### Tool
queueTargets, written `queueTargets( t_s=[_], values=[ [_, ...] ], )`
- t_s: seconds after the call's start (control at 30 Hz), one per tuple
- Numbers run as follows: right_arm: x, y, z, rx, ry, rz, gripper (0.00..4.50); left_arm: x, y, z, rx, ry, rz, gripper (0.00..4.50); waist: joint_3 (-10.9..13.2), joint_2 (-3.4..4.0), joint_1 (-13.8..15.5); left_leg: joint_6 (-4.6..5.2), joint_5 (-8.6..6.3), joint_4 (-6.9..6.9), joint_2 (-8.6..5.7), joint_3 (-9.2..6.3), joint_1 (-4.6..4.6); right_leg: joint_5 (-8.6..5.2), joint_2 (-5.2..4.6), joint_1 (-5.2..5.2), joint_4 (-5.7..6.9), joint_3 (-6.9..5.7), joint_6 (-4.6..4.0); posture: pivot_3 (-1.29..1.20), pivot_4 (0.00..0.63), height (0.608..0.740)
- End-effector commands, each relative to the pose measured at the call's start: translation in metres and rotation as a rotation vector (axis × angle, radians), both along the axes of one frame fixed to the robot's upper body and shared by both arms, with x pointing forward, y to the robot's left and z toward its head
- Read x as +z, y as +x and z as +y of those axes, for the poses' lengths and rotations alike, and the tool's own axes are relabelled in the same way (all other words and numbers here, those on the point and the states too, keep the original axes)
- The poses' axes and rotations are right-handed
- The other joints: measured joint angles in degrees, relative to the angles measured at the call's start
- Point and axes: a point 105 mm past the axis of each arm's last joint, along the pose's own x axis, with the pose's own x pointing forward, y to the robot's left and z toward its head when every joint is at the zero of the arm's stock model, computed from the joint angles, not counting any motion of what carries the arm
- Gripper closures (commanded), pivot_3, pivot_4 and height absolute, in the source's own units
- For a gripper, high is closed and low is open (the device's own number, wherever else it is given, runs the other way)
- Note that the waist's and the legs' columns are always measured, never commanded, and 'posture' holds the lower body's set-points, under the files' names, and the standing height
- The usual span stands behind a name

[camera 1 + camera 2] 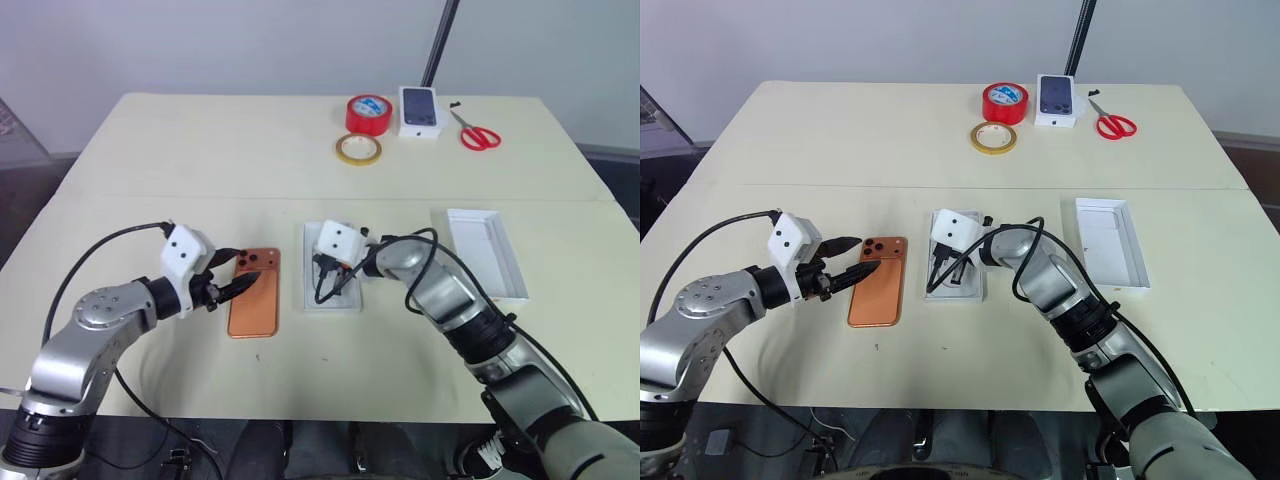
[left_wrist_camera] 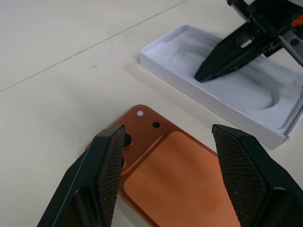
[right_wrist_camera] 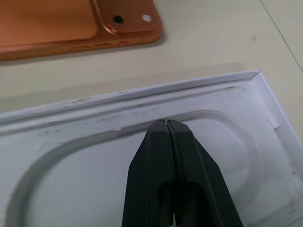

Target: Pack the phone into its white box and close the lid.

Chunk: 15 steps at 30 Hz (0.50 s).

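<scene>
Hovering left gripper (image 2: 165,177) open over phone (image 1: 253,292), right gripper (image 3: 166,124) closed, empty, perhaps touching white box (image 3: 227,113).

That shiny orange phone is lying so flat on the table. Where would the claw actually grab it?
Probably across the long edges of the flat, glossy orange phone, near its raised camera end. The open left claw hovers there, fingers astride. Lying back-up on the cream table, it offers only thin sides.

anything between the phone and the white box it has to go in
Yes: the right gripper, fingers shut, points into the white box tray, where the phone must lie. The table strip between phone and box is bare.
</scene>
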Motion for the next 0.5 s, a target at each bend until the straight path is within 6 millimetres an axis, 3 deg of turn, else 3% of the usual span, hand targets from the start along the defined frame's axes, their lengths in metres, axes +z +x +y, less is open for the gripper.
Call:
queueTargets(
  t_s=[0.03,0.1,0.23,0.33,0.5],
  values=[
    [0.023,0.001,0.000,-0.011,0.031,-0.078,4.44,0.009,0.006,0.009,0.062,-0.015,-0.021,1.44,0.00,0.00,-0.01,0.00,0.00,0.00,0.00,0.00,0.00,0.00,0.01,0.00,0.00,0.00,0.00,0.00,0.150,0.709],
    [0.034,0.001,-0.003,-0.025,0.042,-0.112,4.44,0.006,0.013,0.026,0.175,-0.075,0.060,1.44,0.00,0.00,-0.01,0.00,0.00,0.01,0.00,-0.01,0.00,0.00,0.01,0.00,0.01,0.00,0.00,0.00,0.150,0.709],
    [0.052,-0.017,0.014,0.036,0.100,-0.134,4.50,0.001,0.013,0.054,0.342,-0.155,0.178,0.11,0.00,0.00,-0.24,0.01,0.00,0.01,0.03,-0.03,0.00,0.00,0.05,-0.05,0.05,0.00,0.00,0.00,0.150,0.709],
    [0.050,-0.034,0.036,0.114,0.111,-0.078,4.50,-0.009,0.006,0.062,0.397,-0.155,0.281,0.04,0.00,0.00,-0.33,0.00,0.00,-0.01,0.06,-0.03,0.00,0.00,0.06,-0.06,0.06,0.01,0.00,0.00,0.150,0.709],
    [0.029,-0.037,0.054,0.150,-0.064,-0.079,4.50,-0.023,-0.009,0.061,0.403,-0.162,0.462,0.04,-0.01,-0.02,-0.02,0.00,0.00,0.01,0.03,-0.05,0.01,0.00,0.04,-0.08,0.10,0.00,0.00,0.00,0.150,0.709]
  ],
)
